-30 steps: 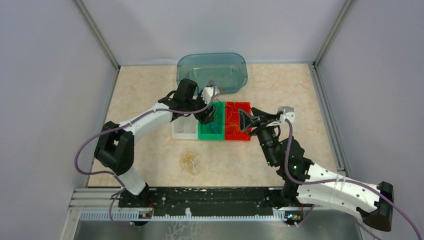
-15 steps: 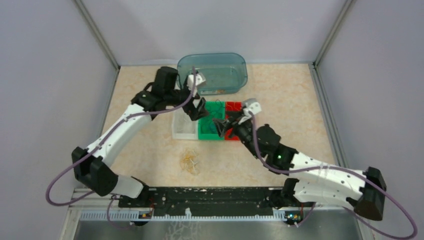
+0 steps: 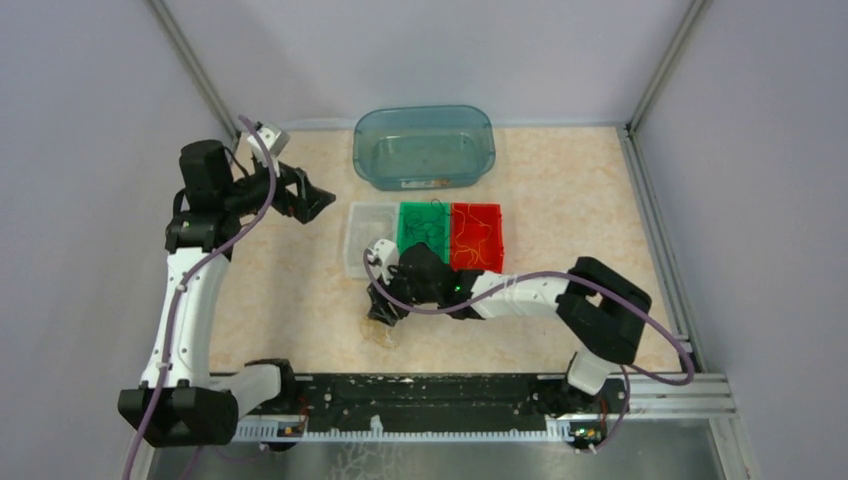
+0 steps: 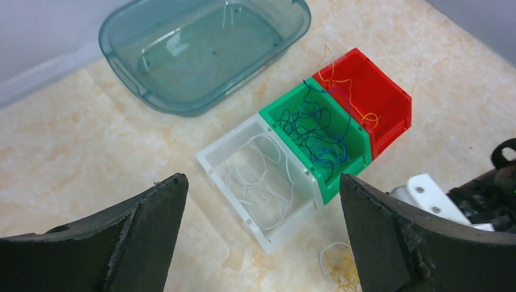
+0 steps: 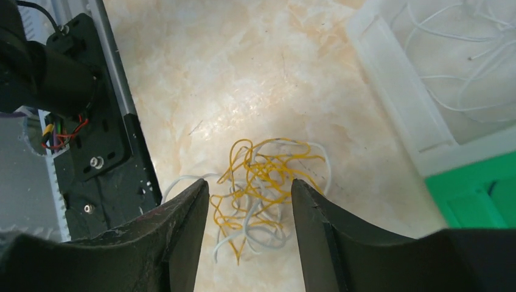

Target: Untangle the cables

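A tangle of yellow and white cables lies on the table, also seen in the top view and the left wrist view. My right gripper is open just above the tangle, one finger on each side. My left gripper is open and empty, raised at the far left, well away from the bins; in its own wrist view it looks down on them. The clear bin holds white cables, the green bin blue ones, the red bin yellow ones.
A blue-tinted tub stands at the back, behind the row of bins. The black base rail runs along the near edge, close to the tangle. Side walls close in the table.
My left arm has swung back from the green bin to the far left. My right arm has moved from the red bin down and left to the tangle.
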Tool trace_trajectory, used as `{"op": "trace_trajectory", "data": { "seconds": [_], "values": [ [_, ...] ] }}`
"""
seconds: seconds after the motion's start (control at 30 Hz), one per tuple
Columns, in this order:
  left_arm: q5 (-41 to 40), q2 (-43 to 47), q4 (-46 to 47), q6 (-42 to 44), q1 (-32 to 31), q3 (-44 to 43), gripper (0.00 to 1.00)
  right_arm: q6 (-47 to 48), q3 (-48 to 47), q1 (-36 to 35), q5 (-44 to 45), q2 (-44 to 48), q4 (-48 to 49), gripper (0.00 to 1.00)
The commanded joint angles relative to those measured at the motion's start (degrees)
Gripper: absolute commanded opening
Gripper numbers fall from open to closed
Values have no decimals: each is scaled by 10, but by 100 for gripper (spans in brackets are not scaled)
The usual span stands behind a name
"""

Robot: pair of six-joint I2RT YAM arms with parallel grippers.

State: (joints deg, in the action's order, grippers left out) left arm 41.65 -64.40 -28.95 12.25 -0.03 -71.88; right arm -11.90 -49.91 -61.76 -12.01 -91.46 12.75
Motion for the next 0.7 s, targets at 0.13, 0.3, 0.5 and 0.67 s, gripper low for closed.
{"op": "trace_trajectory", "data": {
  "seconds": [0.13, 0.3, 0.5, 0.67],
  "values": [
    [31, 19, -8, 2, 21, 35, 100, 16, -60, -29, -35, -50, -14, 51],
    [78, 24, -26, 53, 21, 51, 99, 4, -41, -71, 60, -17, -53, 51],
    [105, 33, -52, 105, 21, 69, 97, -30, 4, -105, 158, 29, -64, 53],
    [116, 34, -54, 115, 21, 67, 97, -39, 8, -111, 195, 53, -90, 57]
  ]
}}
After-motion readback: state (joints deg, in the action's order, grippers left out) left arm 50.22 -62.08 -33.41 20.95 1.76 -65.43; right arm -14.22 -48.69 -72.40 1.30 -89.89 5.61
